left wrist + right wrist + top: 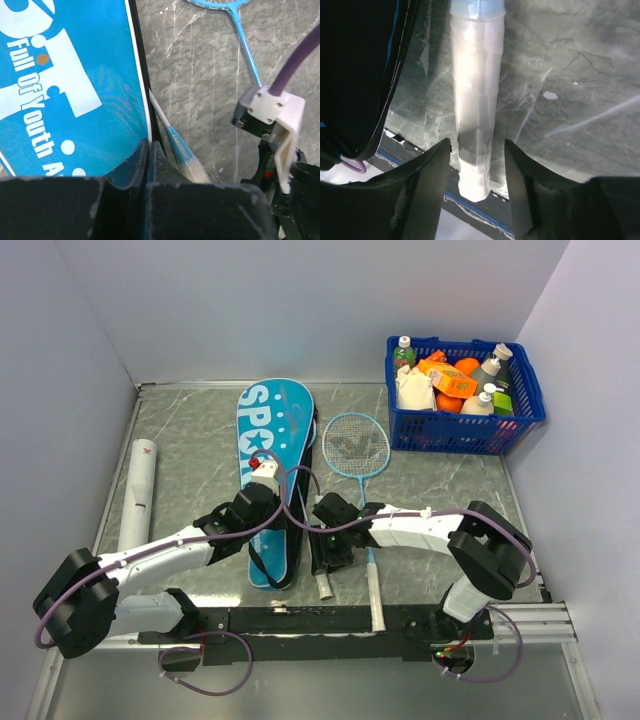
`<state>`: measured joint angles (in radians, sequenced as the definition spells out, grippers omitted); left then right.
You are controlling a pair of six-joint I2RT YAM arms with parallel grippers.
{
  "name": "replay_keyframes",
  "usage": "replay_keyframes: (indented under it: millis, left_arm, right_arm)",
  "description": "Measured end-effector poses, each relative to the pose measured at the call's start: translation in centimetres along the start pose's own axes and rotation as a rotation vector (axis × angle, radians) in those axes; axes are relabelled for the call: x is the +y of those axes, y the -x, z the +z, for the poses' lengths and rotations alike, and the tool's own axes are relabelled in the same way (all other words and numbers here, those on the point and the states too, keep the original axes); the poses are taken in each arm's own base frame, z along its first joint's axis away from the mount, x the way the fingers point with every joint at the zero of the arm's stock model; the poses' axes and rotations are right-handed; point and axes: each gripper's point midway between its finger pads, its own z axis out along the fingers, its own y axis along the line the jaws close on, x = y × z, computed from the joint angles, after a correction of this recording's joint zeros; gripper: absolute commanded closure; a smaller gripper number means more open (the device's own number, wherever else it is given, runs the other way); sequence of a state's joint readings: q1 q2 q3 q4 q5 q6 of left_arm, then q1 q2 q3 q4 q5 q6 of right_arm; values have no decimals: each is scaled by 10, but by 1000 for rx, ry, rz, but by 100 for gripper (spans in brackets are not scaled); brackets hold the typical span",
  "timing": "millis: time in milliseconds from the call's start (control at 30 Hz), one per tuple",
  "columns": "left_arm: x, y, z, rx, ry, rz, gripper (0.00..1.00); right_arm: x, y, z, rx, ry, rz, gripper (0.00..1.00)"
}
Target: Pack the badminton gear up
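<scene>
From overhead, I see the blue bag (272, 430) lying lengthwise on the grey table (190, 440), its SPORT lettering facing up. Just right of it lies the loose racket (356, 445), head toward the far side and grip reaching the near edge. A second racket (322, 585) shows only its pale grip, poking out beside the bag's narrow near end. The white tube (138, 490) rests well apart along the left side. The blue basket (465, 430), full of bottles and packets, sits in the far right corner. My left gripper (268, 512) is over the bag's near half. My right gripper (333, 552) is just beside it, above the second racket's grip.

Through the left wrist camera, the fingers are pressed together with the bag's right-hand zippered edge pinched between them. The second racket's shaft runs out from beside that edge, and the loose racket lies farther right on the marbled surface.

Through the right wrist camera, the pincer stands partly wide, one finger (427, 185) on each side of the wrapped white grip. A sliver of gap shows on the right; on the left I cannot tell whether it touches. The bag's dark zip edge lies just left of the grip, whose butt end reaches the table's near edge.
</scene>
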<state>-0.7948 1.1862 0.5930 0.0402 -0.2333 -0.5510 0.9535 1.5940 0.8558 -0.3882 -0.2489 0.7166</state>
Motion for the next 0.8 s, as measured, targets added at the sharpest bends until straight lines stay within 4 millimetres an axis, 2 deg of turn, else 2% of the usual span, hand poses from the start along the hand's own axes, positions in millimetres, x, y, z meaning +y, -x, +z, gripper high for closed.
replay_keyframes:
  millis: [167, 200, 267, 500, 600, 800]
  left_arm:
    - [0, 0, 0, -1, 0, 0, 99]
    - [0, 1, -1, -4, -2, -1, 99]
    - [-1, 3, -3, -11, -5, -3, 99]
    - [2, -1, -5, -10, -5, -3, 99]
    - [6, -10, -4, 5, 0, 0, 99]
    - [9, -21, -4, 25, -8, -4, 99]
  right_arm:
    - [0, 0, 7, 7, -1, 4, 63]
    - [1, 1, 8, 5, 2, 6, 70]
    - [1, 1, 8, 6, 6, 9, 76]
    - [6, 6, 10, 9, 2, 8, 85]
    - [14, 16, 8, -1, 5, 2, 87]
    - [33, 56, -11, -67, 49, 12, 91]
